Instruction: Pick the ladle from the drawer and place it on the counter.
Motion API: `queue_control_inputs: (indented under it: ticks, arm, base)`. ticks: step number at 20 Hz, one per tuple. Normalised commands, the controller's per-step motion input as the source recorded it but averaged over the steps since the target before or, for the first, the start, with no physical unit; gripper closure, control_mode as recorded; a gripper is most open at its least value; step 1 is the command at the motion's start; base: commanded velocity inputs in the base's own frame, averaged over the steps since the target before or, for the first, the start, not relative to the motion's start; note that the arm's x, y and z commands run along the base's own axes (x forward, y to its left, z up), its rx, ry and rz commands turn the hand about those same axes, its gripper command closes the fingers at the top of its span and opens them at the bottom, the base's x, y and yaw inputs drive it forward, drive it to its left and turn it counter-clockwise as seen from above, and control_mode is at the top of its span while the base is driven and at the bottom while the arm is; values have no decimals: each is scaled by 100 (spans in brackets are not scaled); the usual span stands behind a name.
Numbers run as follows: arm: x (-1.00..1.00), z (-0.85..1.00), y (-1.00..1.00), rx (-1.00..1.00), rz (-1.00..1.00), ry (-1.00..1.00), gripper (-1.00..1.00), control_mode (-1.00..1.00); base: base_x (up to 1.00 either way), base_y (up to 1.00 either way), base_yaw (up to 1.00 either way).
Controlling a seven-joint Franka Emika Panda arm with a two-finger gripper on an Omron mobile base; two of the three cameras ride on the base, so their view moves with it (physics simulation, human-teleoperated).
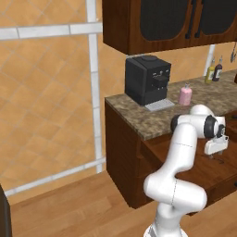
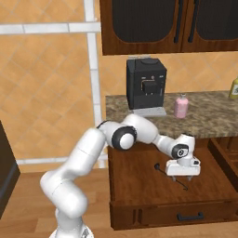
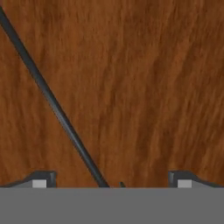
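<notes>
Ladle lies flat on drawer floor; end effector above handle, fingers spread wide, holding nothing.

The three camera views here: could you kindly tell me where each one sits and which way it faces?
Left base view: behind the arm to its left, looking forward and down at the black coffee machine; the white arm rises lower right.
Right base view: behind to its right, over the open dark reddish-brown wooden drawer; the arm enters lower left, tool low.
Hand view: on the hand, facing down at the thin dark grey ladle.
Both base views share the pink soap bottle.
</notes>
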Motion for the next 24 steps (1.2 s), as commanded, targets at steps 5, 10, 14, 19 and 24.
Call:
queue_control_inputs:
  ticks: [5,10,14,19,24]
  arm:
    - [8,-36,-23,0,7,0,-100,-100]
    - [0,-33,-26,-2,6,0,100,-100]
    - [-1,-16,-17,0,7,0,100,-100]
    - [-30,41,-6,7,8,-15,100,-100]
    - [-18,100,24,12,9,-36,100,-100]
  base:
    - [0,0,0]
    - [0,0,0]
    - [0,0,0]
    - [0,0,0]
    - [0,0,0]
